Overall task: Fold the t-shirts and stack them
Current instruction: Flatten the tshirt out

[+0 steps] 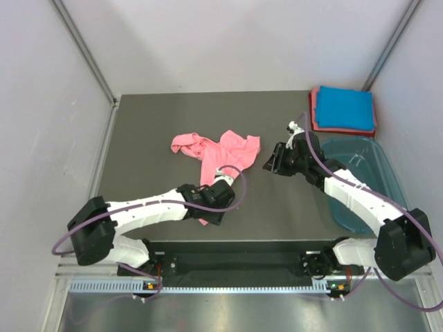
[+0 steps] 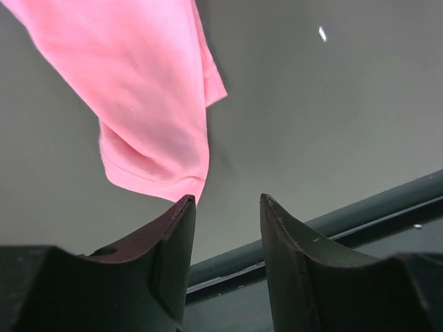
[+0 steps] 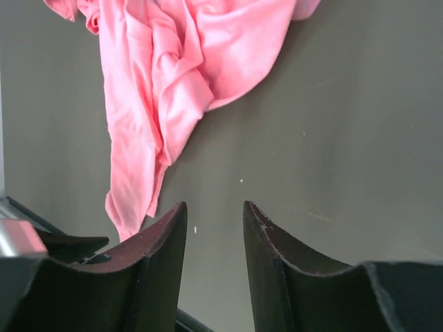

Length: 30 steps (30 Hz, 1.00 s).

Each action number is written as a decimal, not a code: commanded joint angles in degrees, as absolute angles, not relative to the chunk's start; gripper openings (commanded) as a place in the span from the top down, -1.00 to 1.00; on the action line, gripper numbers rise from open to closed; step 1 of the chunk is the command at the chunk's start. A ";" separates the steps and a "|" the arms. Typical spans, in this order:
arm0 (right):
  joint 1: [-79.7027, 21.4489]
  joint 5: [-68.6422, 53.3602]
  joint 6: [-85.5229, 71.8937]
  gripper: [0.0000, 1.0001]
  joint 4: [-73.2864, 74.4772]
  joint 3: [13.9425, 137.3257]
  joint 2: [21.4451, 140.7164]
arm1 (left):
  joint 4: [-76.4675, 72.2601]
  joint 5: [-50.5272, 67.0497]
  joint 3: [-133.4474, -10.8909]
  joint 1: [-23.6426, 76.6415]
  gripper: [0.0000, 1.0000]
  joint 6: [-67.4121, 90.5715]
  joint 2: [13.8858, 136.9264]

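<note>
A salmon-pink t-shirt (image 1: pixel 221 149) lies crumpled in the middle of the dark table. A bright blue t-shirt (image 1: pixel 344 107) sits folded on a reddish-pink folded one (image 1: pixel 315 111) at the back right corner. My left gripper (image 1: pixel 213 216) is open at the pink shirt's near end; in the left wrist view the cloth's tip (image 2: pixel 145 90) hangs just beyond the left finger, and nothing is between the fingers of the gripper (image 2: pixel 228 200). My right gripper (image 1: pixel 268 164) is open just right of the shirt, empty (image 3: pixel 214 206), with the crumpled cloth (image 3: pixel 173 76) ahead to the left.
A translucent teal tub (image 1: pixel 360 155) stands at the right side, partly under my right arm. The table's front edge (image 2: pixel 360 207) runs close behind the left gripper. White walls and metal posts enclose the table.
</note>
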State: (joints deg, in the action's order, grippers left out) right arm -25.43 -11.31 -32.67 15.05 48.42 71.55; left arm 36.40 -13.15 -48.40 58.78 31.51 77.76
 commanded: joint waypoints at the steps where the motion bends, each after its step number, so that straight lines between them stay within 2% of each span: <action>1: -23.39 -14.94 -32.87 0.23 11.34 47.90 69.17 | 39.63 -18.89 -51.76 61.69 0.06 30.76 80.41; 7: -21.10 -16.34 -32.43 0.23 10.20 45.88 67.94 | 41.40 -22.06 -51.59 61.79 0.09 32.43 82.26; 15: -20.39 -17.32 -31.73 0.22 9.93 45.35 68.47 | 40.26 -16.63 -50.18 61.79 0.17 32.08 86.57; 20: -20.30 -17.49 -32.43 0.22 8.88 44.12 68.82 | 38.49 -16.51 -49.22 61.79 0.27 32.87 88.41; 24: -20.22 -16.96 -32.34 0.21 9.22 43.68 68.64 | 42.27 -19.60 -51.59 61.43 0.52 35.42 92.89; 30: -20.04 -16.17 -31.90 0.21 10.19 43.68 67.50 | 43.60 -22.41 -52.38 60.82 0.56 39.02 94.66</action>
